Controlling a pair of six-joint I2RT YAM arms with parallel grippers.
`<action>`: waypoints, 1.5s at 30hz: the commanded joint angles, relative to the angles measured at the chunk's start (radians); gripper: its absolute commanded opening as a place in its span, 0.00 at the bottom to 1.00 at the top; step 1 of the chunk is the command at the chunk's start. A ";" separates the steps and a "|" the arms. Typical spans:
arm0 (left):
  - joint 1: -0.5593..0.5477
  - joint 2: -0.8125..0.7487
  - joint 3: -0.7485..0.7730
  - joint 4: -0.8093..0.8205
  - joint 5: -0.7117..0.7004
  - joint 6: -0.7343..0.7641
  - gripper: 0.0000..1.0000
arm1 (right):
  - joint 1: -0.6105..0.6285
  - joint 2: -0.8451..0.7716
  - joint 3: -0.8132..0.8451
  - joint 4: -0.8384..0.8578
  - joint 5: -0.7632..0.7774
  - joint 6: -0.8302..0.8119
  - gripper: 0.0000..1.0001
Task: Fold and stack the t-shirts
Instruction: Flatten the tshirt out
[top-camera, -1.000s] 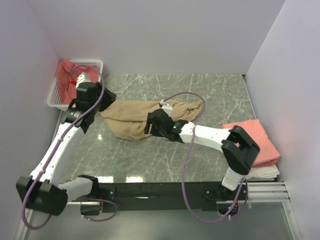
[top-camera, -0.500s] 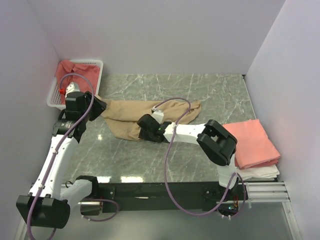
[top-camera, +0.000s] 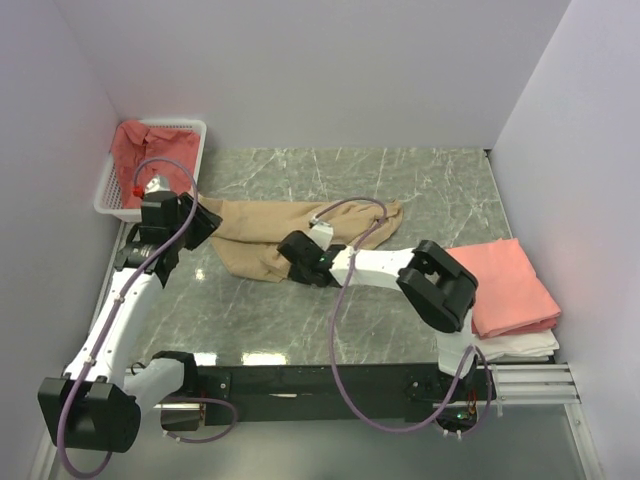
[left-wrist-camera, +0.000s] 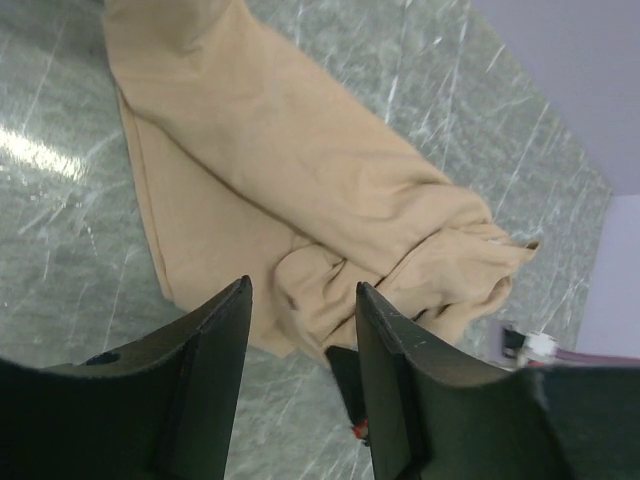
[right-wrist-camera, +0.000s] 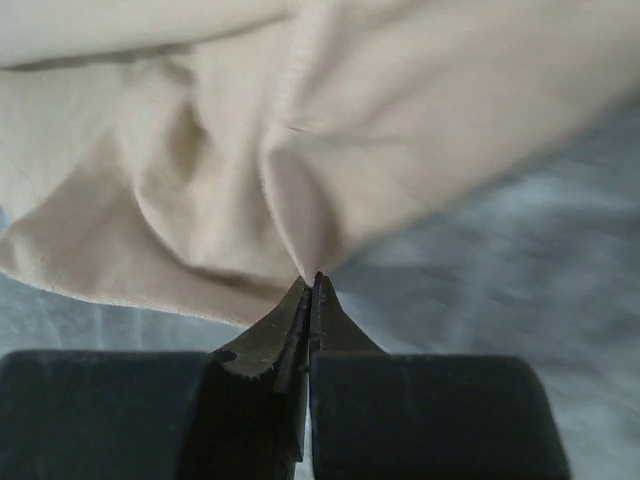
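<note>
The right claw (right-wrist-camera: 313, 282) is shut, its tips pinching a raised fold of the tan t-shirt (right-wrist-camera: 200, 130) at the near edge of the cloth. From that pinch the shirt extends away from the claw and to both sides. In the top view its long axis runs left to right across the tabletop (top-camera: 300, 320), with the bunched end toward the right and the flatter end toward the left. The left claw (left-wrist-camera: 300, 305) is part open, holds nothing, and sits above the left end of the shirt. The left arm is thus nearer that end, and the right arm holds the middle of the near edge. Judgement: flattening calls for a pull along the long axis. The folded stack (top-camera: 510, 285) lies well apart at the right edge. The basket (top-camera: 106, 192) holding a red shirt (top-camera: 150, 150) stands at the far left.
</note>
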 joint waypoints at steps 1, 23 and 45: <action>0.004 0.018 -0.035 0.055 0.039 -0.027 0.51 | -0.021 -0.156 -0.072 -0.033 0.090 0.001 0.00; -0.226 0.316 -0.190 0.125 -0.247 -0.311 0.49 | -0.421 -0.870 -0.166 -0.223 0.055 -0.376 0.00; -0.142 0.359 -0.133 0.023 -0.369 -0.314 0.44 | -0.650 -0.937 -0.080 -0.286 -0.080 -0.448 0.00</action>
